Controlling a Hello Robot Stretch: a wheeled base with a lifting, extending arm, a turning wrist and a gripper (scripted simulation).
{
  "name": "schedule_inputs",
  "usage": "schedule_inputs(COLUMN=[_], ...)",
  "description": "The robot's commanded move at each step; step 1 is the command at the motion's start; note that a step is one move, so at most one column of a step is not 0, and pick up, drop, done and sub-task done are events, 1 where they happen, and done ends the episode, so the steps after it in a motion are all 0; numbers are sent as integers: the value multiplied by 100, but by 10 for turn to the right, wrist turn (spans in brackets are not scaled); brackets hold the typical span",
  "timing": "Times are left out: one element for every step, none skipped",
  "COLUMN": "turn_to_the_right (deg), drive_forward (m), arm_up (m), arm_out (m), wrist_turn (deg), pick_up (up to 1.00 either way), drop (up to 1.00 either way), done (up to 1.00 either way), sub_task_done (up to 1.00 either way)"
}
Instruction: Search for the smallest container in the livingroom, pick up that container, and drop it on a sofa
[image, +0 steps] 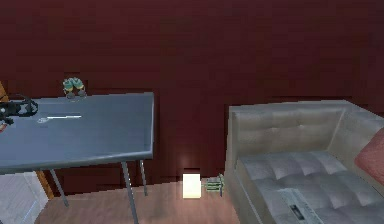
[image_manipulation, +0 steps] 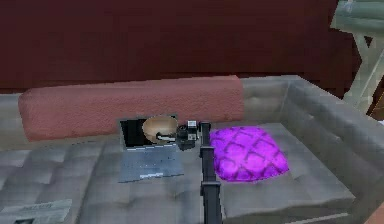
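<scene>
Sofa (image_manipulation: 322, 128): pincer (image_manipulation: 174, 135) by tan round thing (image_manipulation: 157, 127), laptop (image_manipulation: 150, 162).

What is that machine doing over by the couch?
A robot's arm reaches out over a grey sofa. Its gripper is at a round tan thing by an open laptop, beside a purple cushion. Whether it holds that round thing cannot be told from here. Ahead of the robot stands a blue-grey table against a dark red wall.
</scene>
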Motion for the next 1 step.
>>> schedule_inputs(turn_to_the_right=[0], drive_forward=[0], arm_up=[-32], arm_out=[0], wrist_turn=[0], pick_up=[0], drop=[0], done=[0], sub_task_done=[0])
